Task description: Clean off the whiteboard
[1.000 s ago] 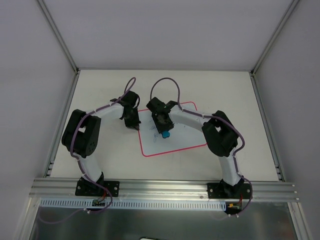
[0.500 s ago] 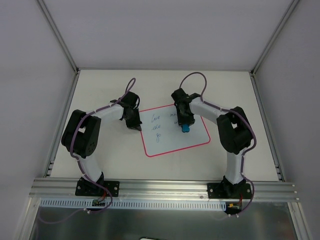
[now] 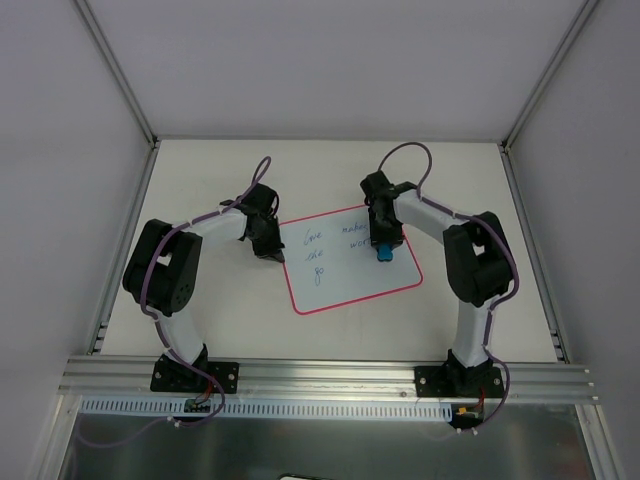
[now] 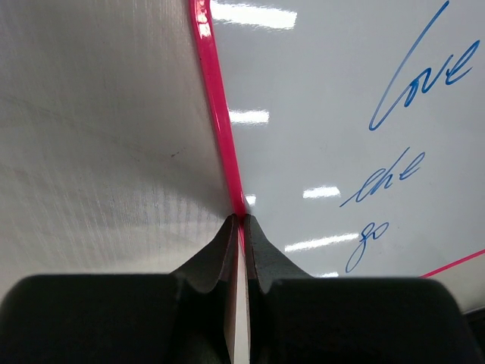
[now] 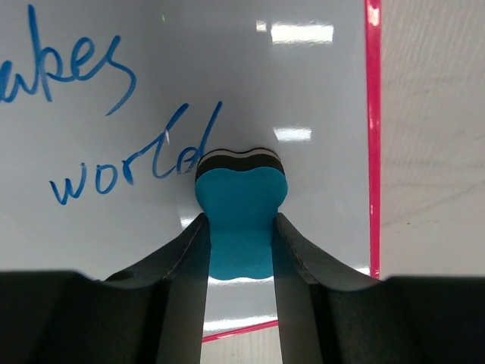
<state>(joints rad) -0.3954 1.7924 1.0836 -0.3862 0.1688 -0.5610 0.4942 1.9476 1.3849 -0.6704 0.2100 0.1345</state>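
We have the whiteboard [image 3: 350,285] lying flat and slightly skewed on the table [image 3: 200,190] between the two arms, with blue handwriting [image 4: 424,76] across it. Our left gripper [image 4: 239,221] is closed to a sliver on the board's pink rim [image 4: 216,114] at its left edge, pinning it in place. Our right gripper [image 5: 241,227] is clamped on the blue eraser block [image 5: 241,193]. The foam bulges ahead of the fingertips, and its dark felt end appears to touch the board at the tail of the word "world", near the right rim. We judge the board to be thin, stiff and light, with a glossy face that would skate over the table under a wiping push. That makes the rim the place to hold it, not the written face. The eraser looks soft, so we think a firm squeeze at its waist suits it, with moderate downward pressure
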